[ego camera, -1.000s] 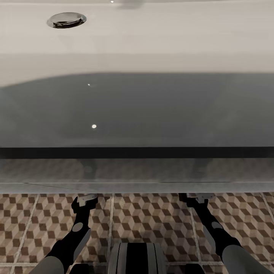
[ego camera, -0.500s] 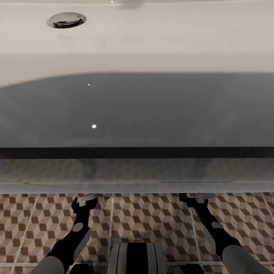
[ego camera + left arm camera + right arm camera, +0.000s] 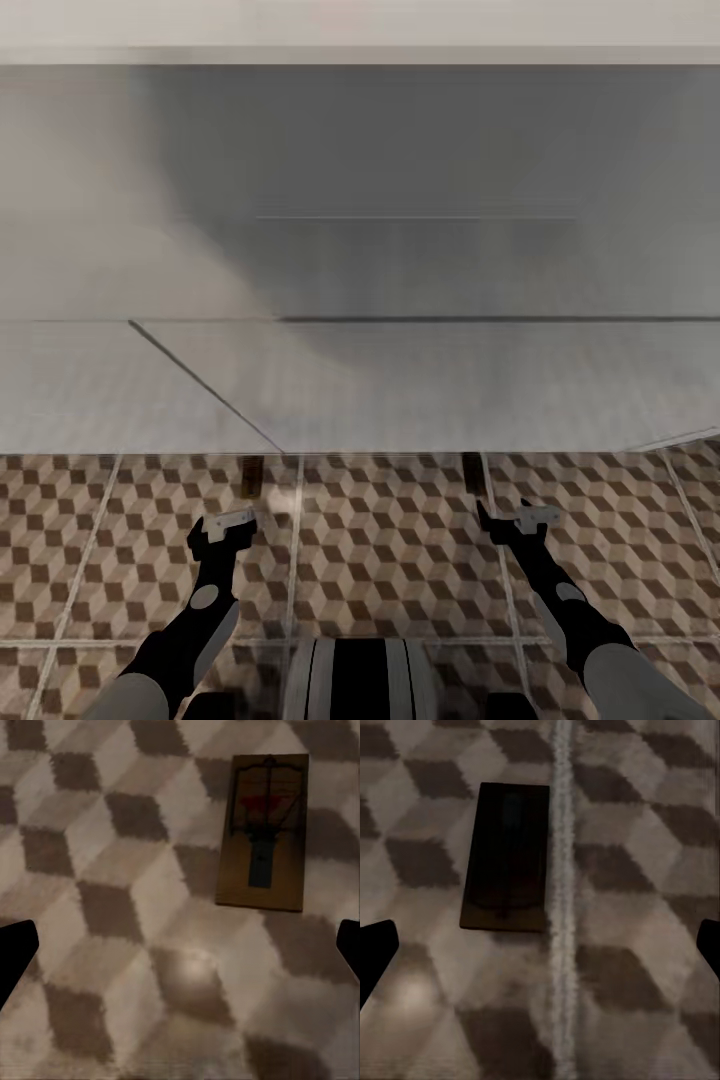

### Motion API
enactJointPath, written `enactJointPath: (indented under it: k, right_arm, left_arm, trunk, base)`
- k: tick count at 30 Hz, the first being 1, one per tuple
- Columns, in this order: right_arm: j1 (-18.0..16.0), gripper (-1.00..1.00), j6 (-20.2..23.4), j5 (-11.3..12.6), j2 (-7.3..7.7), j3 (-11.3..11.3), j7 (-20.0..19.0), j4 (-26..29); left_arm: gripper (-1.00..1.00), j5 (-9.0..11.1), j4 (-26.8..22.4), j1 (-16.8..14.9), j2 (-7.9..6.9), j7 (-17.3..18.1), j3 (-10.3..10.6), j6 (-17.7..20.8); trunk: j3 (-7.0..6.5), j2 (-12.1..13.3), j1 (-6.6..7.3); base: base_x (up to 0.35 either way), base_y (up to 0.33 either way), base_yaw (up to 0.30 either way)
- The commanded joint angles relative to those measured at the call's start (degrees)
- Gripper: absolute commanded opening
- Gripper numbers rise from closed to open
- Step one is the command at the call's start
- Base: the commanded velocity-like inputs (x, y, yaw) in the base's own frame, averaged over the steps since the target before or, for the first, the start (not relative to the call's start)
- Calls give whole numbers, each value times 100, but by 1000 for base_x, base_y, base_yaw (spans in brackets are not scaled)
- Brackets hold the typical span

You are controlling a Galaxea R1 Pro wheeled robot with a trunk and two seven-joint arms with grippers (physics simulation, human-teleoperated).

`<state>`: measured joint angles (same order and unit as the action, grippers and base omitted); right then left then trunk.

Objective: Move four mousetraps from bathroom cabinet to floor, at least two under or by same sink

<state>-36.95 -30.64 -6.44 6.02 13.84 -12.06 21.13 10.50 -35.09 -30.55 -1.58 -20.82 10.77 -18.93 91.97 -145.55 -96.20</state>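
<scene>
Head view dropping away from the sink's basin and drain since a second ago, now taking in the white vanity (image 3: 400, 260) front and tiled bathroom floor (image 3: 380, 540).

Lying flat on the tiles at left, one mousetrap (image 3: 262, 832), just ahead of the left gripper (image 3: 222, 528) hanging over it with jaws spread wide and empty. Lying beside a grout line at right, a second mousetrap (image 3: 506, 855), ahead of the right gripper (image 3: 520, 520), likewise parted wide, holding nothing. Both resting close against the vanity's foot. Looking like two traps delivered beside the sink; next calling for backing off and fetching the remaining pair from the cabinet.
</scene>
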Motion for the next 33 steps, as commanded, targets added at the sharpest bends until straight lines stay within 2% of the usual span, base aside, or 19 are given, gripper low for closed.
enactJointPath:
  k: [1, 33]
  right_arm:
    - [-4, 100, -21, -59, -4, 49, -24, -4]
    - [-2, 100, -21, -69, -4, 49, -24, -4]
  left_arm:
    - [100, 58, 2, -4, -9, -35, 48, -25]
    - [100, 57, 11, -4, -9, 8, 55, -13]
  trunk:
    - [3, -1, 4]
    - [3, -1, 4]
  base:
    - [-331, 0, 0]
    - [-339, 0, 0]
